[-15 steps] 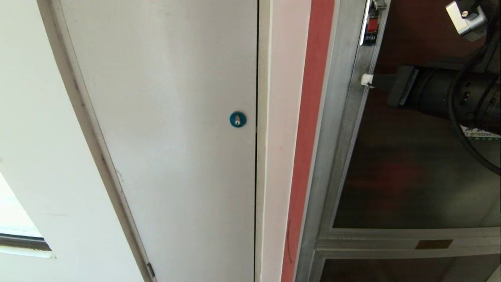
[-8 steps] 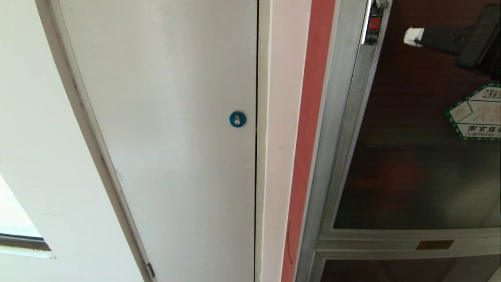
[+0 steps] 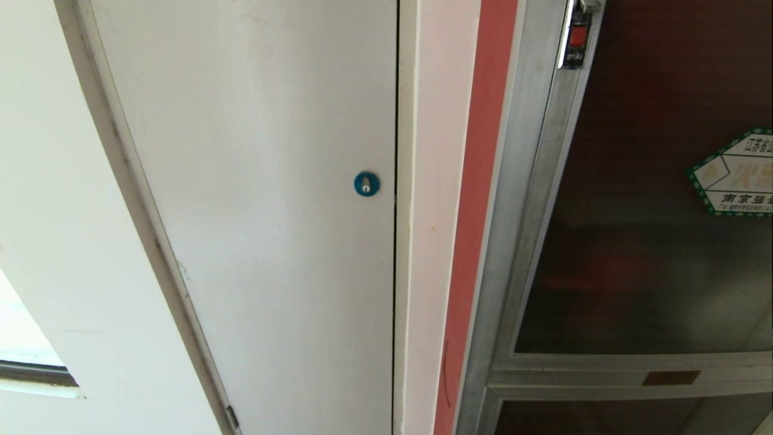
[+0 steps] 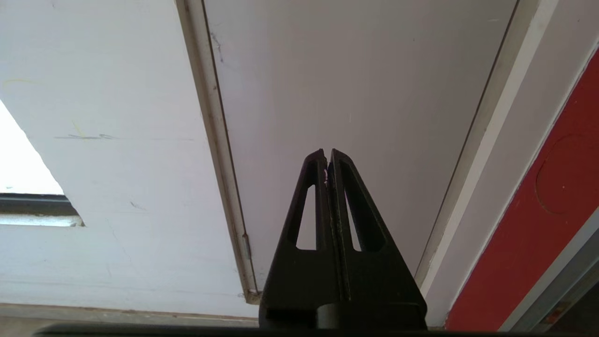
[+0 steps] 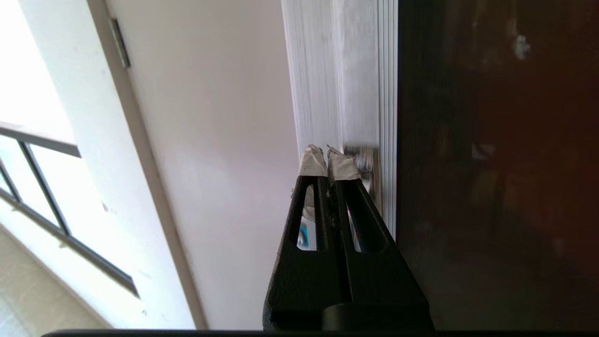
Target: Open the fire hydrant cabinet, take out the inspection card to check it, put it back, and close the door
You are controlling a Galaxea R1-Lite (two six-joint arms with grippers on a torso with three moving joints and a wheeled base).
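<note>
Item 1, far left: left pincer (image 4: 329,157), parked low before the plain white panel door (image 3: 253,181); its fingers are pressing together on nothing. It is sitting well apart from the cabinet, so it is offering no backup should the other arm fail.

Item 2: blue round lock (image 3: 366,183) on that white door. Not a task thing; a reach straying this way would be working the wrong door.

Item 3: fire hydrant cabinet, its red edge strip (image 3: 477,211) and silver frame (image 3: 519,199) standing just right of the white door.

Item 4: right pincer (image 5: 329,161), out of the head view; tape-wrapped tips are meeting tightly, gripping nothing, lying just beside a small metal fitting on the frame edge. Whether they are touching it cannot be told. Risk: closed tips sliding off smooth aluminium, or pressing on the frame and not the latch, leaving the door fastened.

Item 5: small red latch (image 3: 577,36), high on the door (image 3: 652,241); dark glass appearing closed. Risk: tips skidding onto the glass.

Item 6, far right: green-bordered hexagonal sticker (image 3: 737,175). Inspection card not in sight, presumably inside.
</note>
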